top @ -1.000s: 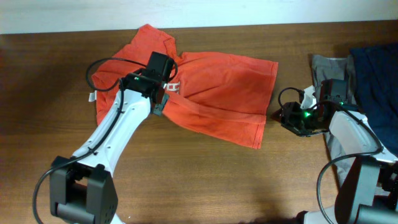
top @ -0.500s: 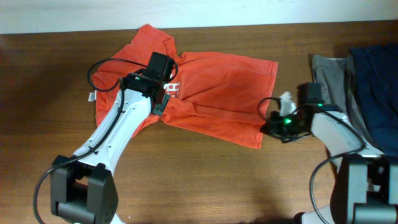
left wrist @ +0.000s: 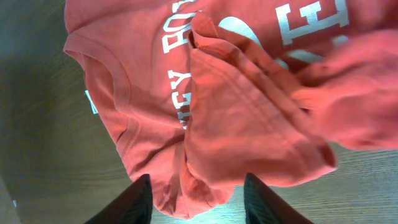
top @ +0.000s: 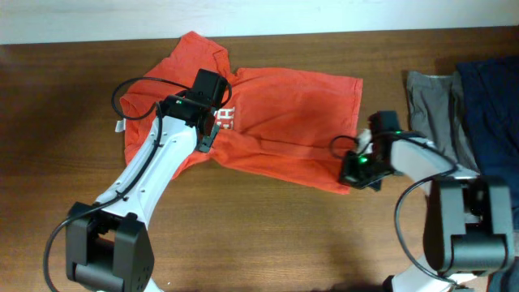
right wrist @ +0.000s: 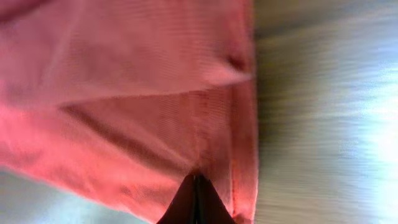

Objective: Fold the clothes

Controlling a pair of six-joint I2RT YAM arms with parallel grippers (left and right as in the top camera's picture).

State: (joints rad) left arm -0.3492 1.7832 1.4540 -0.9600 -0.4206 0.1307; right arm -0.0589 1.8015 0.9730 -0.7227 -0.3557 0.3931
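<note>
Near a grey garment, the right gripper seemingly pinches the T-shirt hem; the left gripper gapes above it.

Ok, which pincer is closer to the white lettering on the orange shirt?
Left. The left pincer hovers open right beside the white lettering on the T-shirt; the right pincer is far off at the shirt's lower right hem corner.

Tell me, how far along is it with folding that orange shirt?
Barely begun. No neat fold is done: the orange-red T-shirt with white lettering lies rumpled on the brown wooden table. In hand: the right claw looks pinched on its hem corner; the left claw hangs open over the print. Left: every fold.
</note>
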